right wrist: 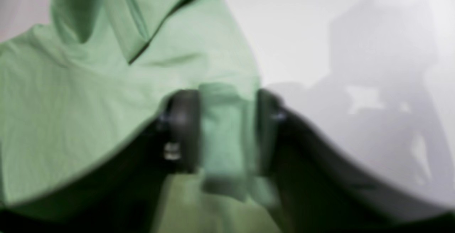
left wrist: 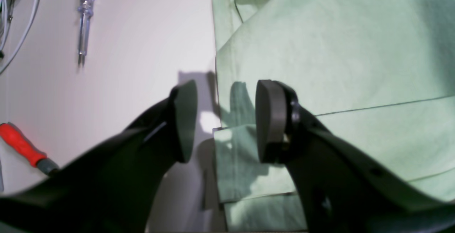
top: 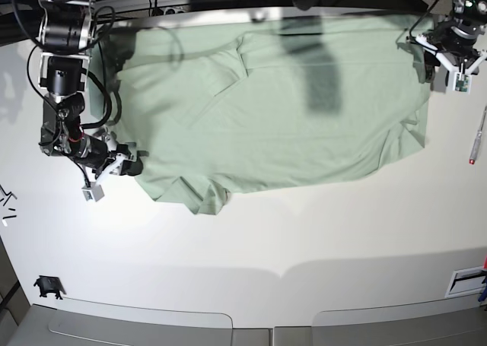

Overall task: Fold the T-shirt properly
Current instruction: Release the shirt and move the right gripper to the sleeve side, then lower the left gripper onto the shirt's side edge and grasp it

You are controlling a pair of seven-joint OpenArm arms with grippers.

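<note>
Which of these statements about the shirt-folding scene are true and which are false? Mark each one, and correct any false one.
1. The left gripper is open, its fingers straddling the edge of the T-shirt. True.
2. The right gripper has green fabric between its fingers. True.
3. The T-shirt is folded into a small neat square. False: it lies spread wide across the table.
4. A red-handled tool lies on top of the T-shirt. False: it lies on the bare table, away from the shirt.

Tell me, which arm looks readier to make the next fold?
Probably the right. Its gripper already has a bunched edge of the shirt between its fingers. The left gripper is open over the shirt's edge, gripping nothing yet.
</note>
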